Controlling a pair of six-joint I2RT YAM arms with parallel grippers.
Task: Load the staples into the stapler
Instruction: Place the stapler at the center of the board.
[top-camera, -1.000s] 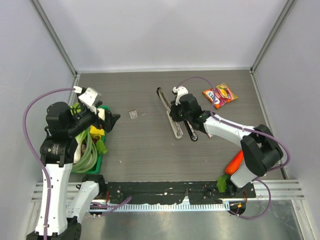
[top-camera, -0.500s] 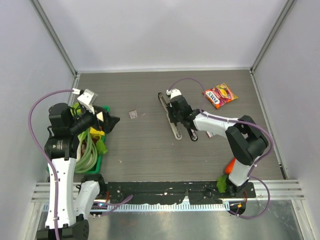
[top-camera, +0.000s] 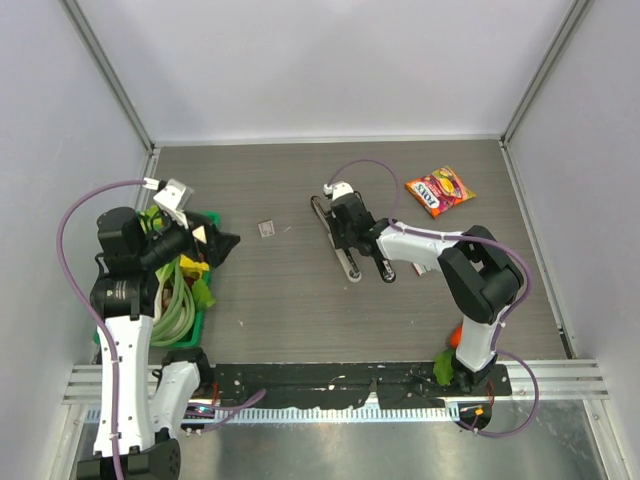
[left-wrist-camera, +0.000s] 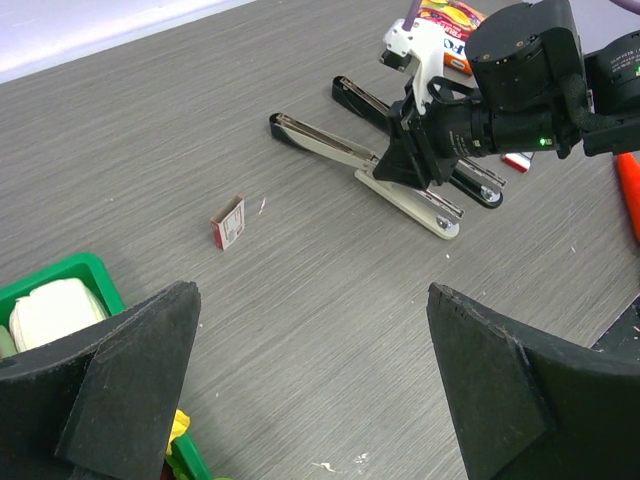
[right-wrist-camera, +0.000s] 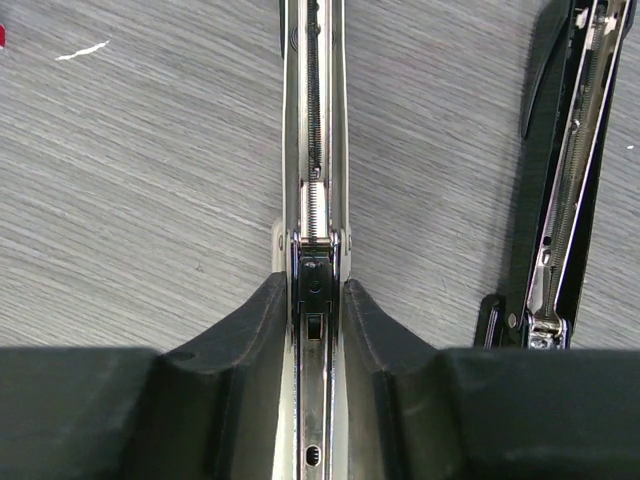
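Note:
The silver stapler (top-camera: 348, 262) lies open in the middle of the table, its spring channel (right-wrist-camera: 314, 120) facing up. My right gripper (top-camera: 343, 218) is shut on its metal rail (right-wrist-camera: 318, 290), one finger (right-wrist-camera: 250, 330) on each side. The left wrist view shows the same grip on the stapler (left-wrist-camera: 320, 145). The staples (top-camera: 266, 229), a tiny white box with a red label, rest on the table to the stapler's left (left-wrist-camera: 228, 222). My left gripper (top-camera: 225, 240) hangs open and empty beside the green basket, well short of the box (left-wrist-camera: 310, 295).
A second, black stapler (top-camera: 381, 264) lies open just right of the silver one (right-wrist-camera: 565, 170). An orange-red snack packet (top-camera: 440, 190) sits at the back right. A green basket (top-camera: 197, 320) of toy food stands at the left edge. A carrot (left-wrist-camera: 630, 190) lies near the right arm's base.
My right gripper has come down with the silver stapler, still shut on it. The left arm has barely shifted.

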